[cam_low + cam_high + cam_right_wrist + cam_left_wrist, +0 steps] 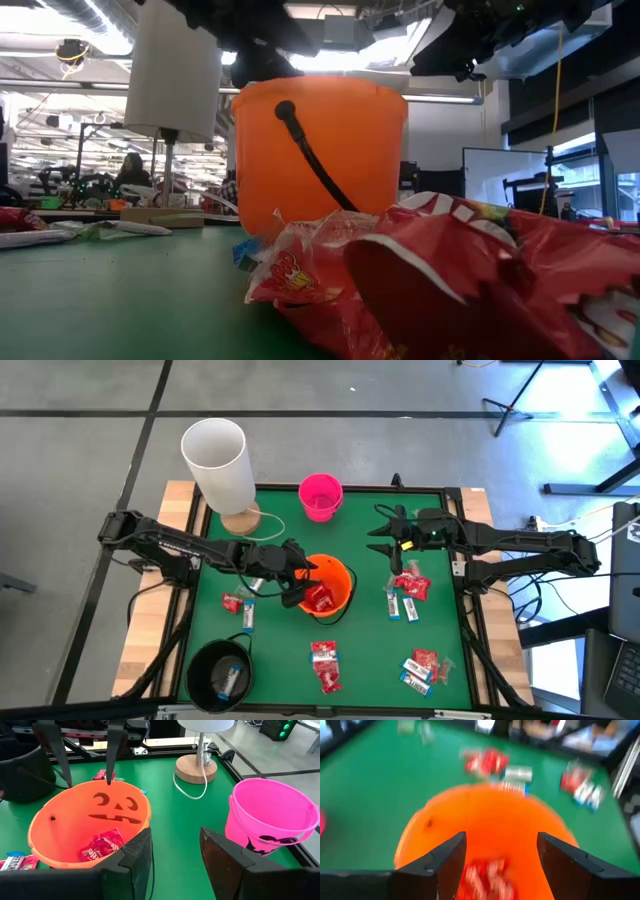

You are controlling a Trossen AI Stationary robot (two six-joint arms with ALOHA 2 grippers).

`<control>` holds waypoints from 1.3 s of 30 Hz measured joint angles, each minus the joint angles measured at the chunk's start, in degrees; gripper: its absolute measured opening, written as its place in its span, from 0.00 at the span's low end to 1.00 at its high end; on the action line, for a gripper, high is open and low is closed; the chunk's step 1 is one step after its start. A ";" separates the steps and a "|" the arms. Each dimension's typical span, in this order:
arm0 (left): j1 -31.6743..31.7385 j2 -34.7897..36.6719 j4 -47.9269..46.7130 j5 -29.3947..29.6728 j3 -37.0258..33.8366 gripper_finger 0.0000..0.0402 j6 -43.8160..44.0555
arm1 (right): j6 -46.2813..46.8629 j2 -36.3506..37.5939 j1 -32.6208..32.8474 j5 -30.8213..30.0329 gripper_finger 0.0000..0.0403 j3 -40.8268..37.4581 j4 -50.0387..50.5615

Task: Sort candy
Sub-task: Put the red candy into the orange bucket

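The orange pumpkin bucket (pixel 335 582) stands on its base mid-table, with a red candy packet (pixel 102 845) lying on its bottom. My left gripper (pixel 305 575) hangs open over the bucket's left rim, fingers pointing down, nothing between them (pixel 502 840). My right gripper (pixel 383 532) is open and empty to the right of the orange bucket and the pink bucket (pixel 320 495). Red packets and white-and-blue bars lie loose on the green mat: left of the bucket (pixel 238 605), near the front edge (pixel 325 665), and at the right (pixel 410 585) (pixel 425 668). In the low view, red packets (pixel 450 280) lie in front of the bucket (pixel 320 150).
A black bucket (pixel 220 675) holding a bar stands at the near left corner. A white lamp (pixel 215 460) on a wooden base, with its cord, stands at the far left. The mat has a raised black frame (pixel 455 495). Open mat lies between the pink and orange buckets.
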State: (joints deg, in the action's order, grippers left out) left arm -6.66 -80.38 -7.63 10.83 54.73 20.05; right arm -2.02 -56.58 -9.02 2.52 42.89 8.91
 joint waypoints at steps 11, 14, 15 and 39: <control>-2.35 3.52 -54.00 1.63 18.42 0.59 18.30 | 0.04 0.02 0.00 0.00 0.41 0.00 -0.47; -4.17 3.46 -60.69 2.04 17.70 0.59 22.21 | 0.04 0.02 0.00 0.00 0.41 0.00 -0.92; -4.75 3.46 -62.45 2.36 16.82 0.59 23.63 | 0.04 0.02 0.00 0.00 0.41 0.00 -1.07; -20.24 3.39 -52.44 -2.92 -11.12 0.59 47.34 | 0.04 0.02 0.00 0.00 0.41 0.00 -1.57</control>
State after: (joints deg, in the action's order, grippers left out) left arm -26.90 -76.99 -60.07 7.91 43.60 67.40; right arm -1.98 -56.55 -9.02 2.52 42.89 7.33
